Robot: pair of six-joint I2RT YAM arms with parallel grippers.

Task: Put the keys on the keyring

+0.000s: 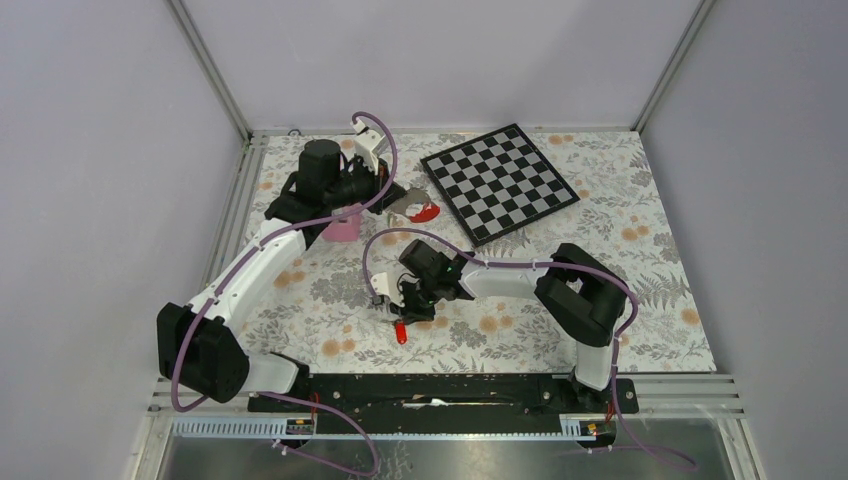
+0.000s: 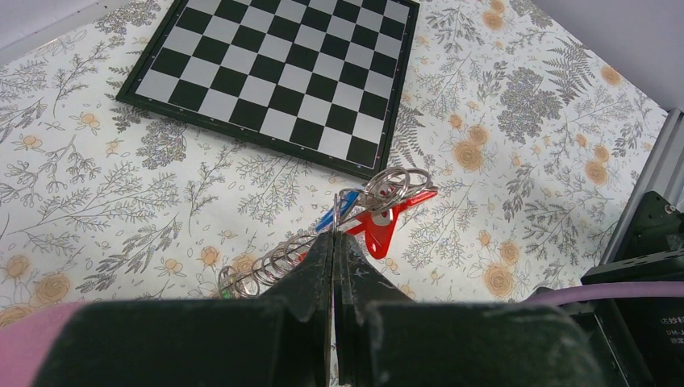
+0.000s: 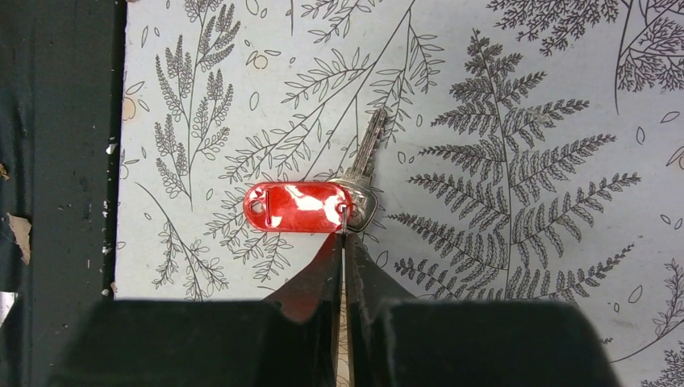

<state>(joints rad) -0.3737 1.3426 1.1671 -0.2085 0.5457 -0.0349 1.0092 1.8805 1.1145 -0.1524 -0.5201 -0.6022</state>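
The keyring (image 2: 379, 230) hangs above the table at the back, its red side showing, with wire rings and a blue tag (image 2: 332, 218) threaded on it. My left gripper (image 2: 334, 235) is shut on a thin wire of the keyring (image 1: 425, 212). One of the keys, with a red tag (image 3: 294, 207) and a metal blade (image 3: 369, 145), lies flat on the tablecloth. My right gripper (image 3: 344, 235) is pinched shut on the small ring joining tag and blade. From above, that red-tagged key (image 1: 401, 333) lies just in front of the right gripper (image 1: 405, 310).
A chessboard (image 1: 498, 182) lies at the back, right of the keyring. A pink block (image 1: 343, 226) stands under the left arm's wrist. The dark front rail (image 3: 56, 161) runs close beside the red tag.
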